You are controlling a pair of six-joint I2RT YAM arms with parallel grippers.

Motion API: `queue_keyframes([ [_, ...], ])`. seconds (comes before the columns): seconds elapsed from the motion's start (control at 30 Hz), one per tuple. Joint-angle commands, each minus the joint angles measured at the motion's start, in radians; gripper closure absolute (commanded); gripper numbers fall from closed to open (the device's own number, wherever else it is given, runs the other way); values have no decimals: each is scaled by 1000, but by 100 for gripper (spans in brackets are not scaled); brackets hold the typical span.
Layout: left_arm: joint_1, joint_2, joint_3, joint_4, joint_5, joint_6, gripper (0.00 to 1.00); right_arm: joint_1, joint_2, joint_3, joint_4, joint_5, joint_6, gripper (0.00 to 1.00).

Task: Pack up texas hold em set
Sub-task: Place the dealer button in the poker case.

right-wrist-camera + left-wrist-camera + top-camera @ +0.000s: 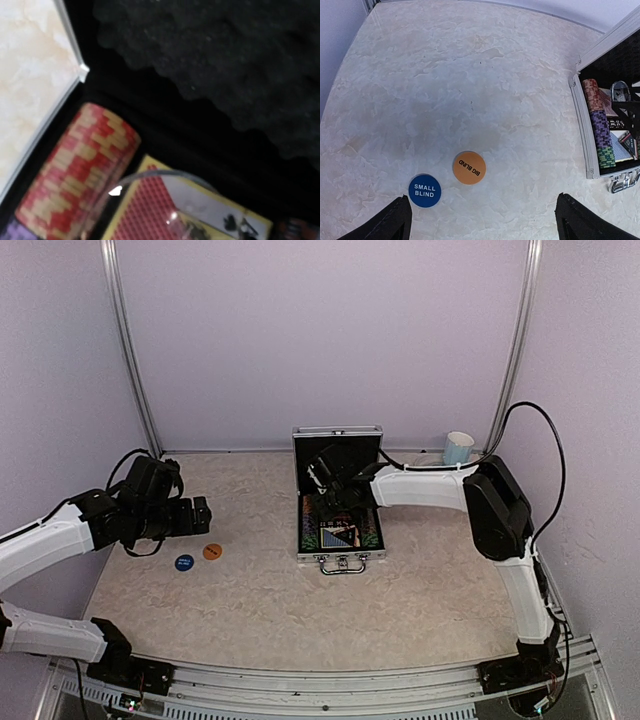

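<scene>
Lavender walls (320, 340) surround a beige marbled table (300, 610), evenly lit.

We see a light-blue mug (459, 448) standing at the back right corner of the marbled beige table (260, 600), lilac walls (320, 330) behind

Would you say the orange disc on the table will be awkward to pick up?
Probably: the orange disc lies flat on the table, leaving little edge to pinch. It looks stiff and smooth, so it may slide rather than lift. Flat, it should not roll.
</scene>
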Motion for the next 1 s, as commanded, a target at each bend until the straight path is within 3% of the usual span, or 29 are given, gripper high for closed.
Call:
queue_keyframes([
  [0.0, 17, 7, -10, 12, -5, 4, 1, -10, 55, 63, 43, -13, 0, 51],
  [0.1, 18, 11, -11, 14, 0, 4, 1, -14, 75, 85, 51, -11, -1, 45],
  [0.27, 18, 16, -10, 14, 3, 5, 1, -17, 80, 112, 31, -17, 13, 19],
  [0.53, 22, 17, -10, 19, 14, 7, 1, -18, -38, 33, 15, -4, 38, 13],
  [0.77, 27, 19, -10, 23, 28, 9, 1, -16, -161, -128, 19, -8, 94, 21],
  [0.87, 30, 23, -11, 24, 35, 10, 1, -17, -173, -174, 18, 17, 105, 32],
  [0.97, 32, 24, -10, 25, 38, 11, 1, -17, -156, -187, -1, 42, 109, 53],
])
